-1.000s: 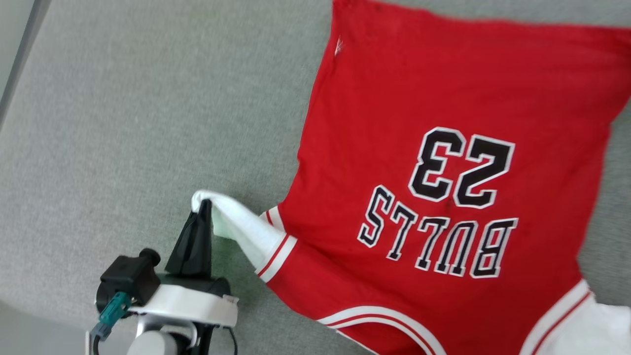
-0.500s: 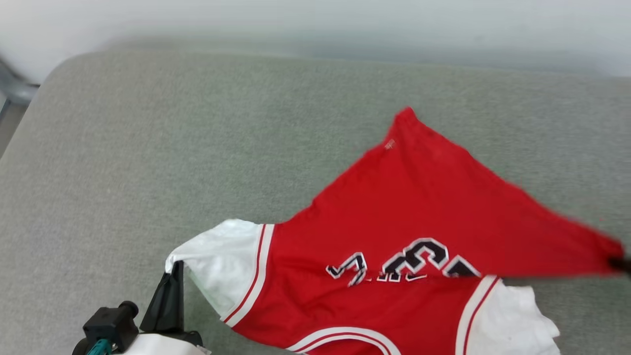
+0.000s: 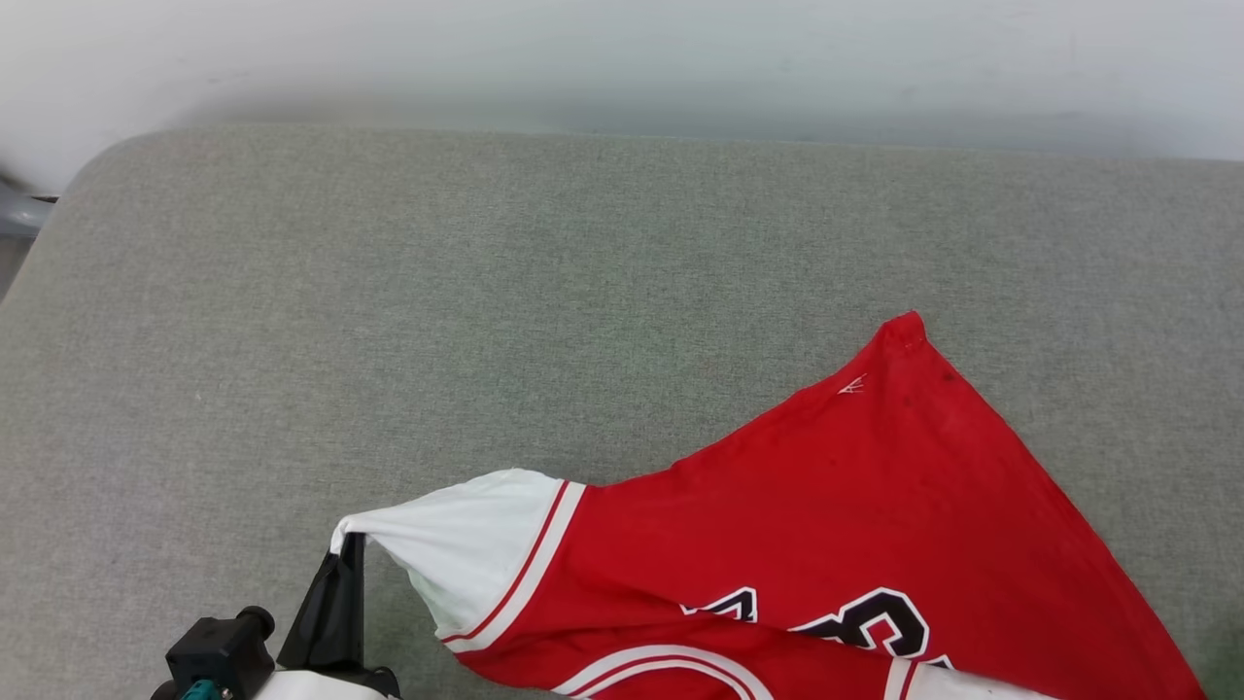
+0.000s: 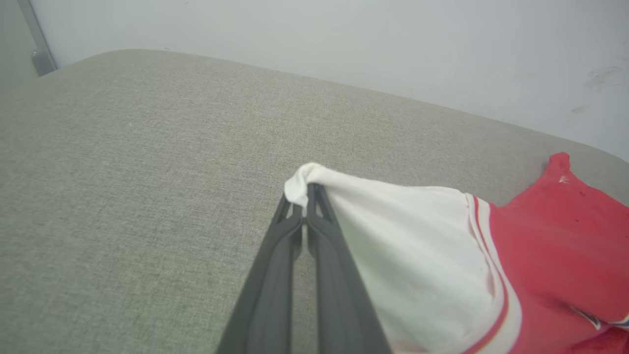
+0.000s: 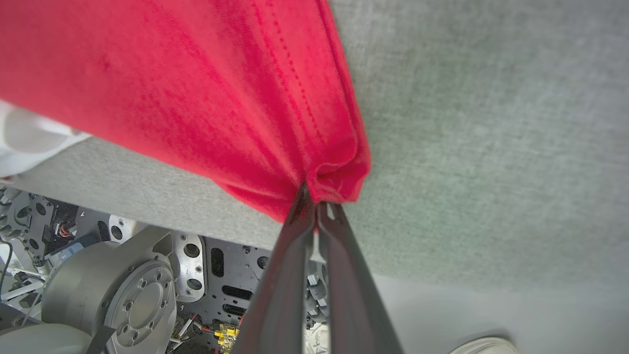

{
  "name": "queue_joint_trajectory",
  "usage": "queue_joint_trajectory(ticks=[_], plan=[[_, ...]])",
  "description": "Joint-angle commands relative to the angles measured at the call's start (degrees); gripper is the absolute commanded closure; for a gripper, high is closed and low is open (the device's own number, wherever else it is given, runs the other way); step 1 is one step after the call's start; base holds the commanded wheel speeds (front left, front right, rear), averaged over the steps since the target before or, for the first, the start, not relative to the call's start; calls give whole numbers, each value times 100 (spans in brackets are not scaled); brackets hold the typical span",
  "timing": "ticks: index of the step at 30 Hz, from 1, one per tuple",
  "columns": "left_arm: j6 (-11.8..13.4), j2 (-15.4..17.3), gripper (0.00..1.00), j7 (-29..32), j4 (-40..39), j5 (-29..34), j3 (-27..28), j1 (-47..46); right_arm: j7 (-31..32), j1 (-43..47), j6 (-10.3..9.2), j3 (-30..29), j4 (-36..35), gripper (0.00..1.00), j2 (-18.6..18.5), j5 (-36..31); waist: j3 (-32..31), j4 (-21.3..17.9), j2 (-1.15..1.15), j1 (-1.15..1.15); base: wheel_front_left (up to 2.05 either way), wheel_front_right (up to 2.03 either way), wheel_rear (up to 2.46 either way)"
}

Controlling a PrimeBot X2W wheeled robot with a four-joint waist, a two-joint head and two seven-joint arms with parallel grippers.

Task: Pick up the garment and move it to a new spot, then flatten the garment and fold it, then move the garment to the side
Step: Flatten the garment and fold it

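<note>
You are stretching the garment [image 3: 836, 506] low over the grey pad [image 3: 486, 292]: left gripper [image 4: 305, 199] clamping the white sleeve tip, right gripper [image 5: 314, 199] pinching a red hem corner, the cloth seemingly light and limp, sagging between.

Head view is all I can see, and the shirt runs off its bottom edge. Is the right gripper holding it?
Observer: Yes, the right gripper is shut on a bunched red corner of the shirt.
Operator: Where is that corner?
Observer: Close to the edge of the grey table, with the robot's base beyond it.
Operator: And the left grip?
Observer: The left gripper is shut on the tip of the white sleeve.
</note>
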Motion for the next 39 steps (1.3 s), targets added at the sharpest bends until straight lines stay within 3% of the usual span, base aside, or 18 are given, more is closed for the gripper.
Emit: queue_joint_trajectory(ticks=[1, 2, 9, 15, 23, 30, 39], plan=[[31, 26, 100, -23, 10, -41, 12, -5, -78, 51, -4, -38, -16, 65, 186, 27, -13, -22, 0, 1, 0, 0, 0], [28, 28, 100, -24, 12, -34, 8, -1, -197, -27, -4, -165, -85, 0, 239, 33, -25, -28, 0, 1, 0, 0, 0], [25, 40, 100, -28, -3, -29, -69, -57, -680, -694, -4, -796, -860, 0, 253, 20, -47, 6, 0, 1, 0, 0, 0], [11, 71, 100, -10, -87, 8, -158, -229, -471, -1877, -4, -823, -1440, 0, 51, -126, 161, 167, 0, 1, 0, 0, 0], [-25, 33, 100, -30, -157, 63, -347, -548, 476, -3436, -4, 292, -1381, 0, -197, -405, 573, 498, 0, 1, 0, 0, 0], [-46, -74, 100, -77, -221, 96, -499, -844, 1579, -4936, -5, 1578, -644, 0, -160, -780, 1054, 796, 0, 1, 0, 0, 0], [-74, -226, 100, -116, -253, 98, -714, -1240, 1806, -5975, -5, 2540, 540, 0, 61, -1076, 1634, 1124, 0, 1, 0, 0, 0]])
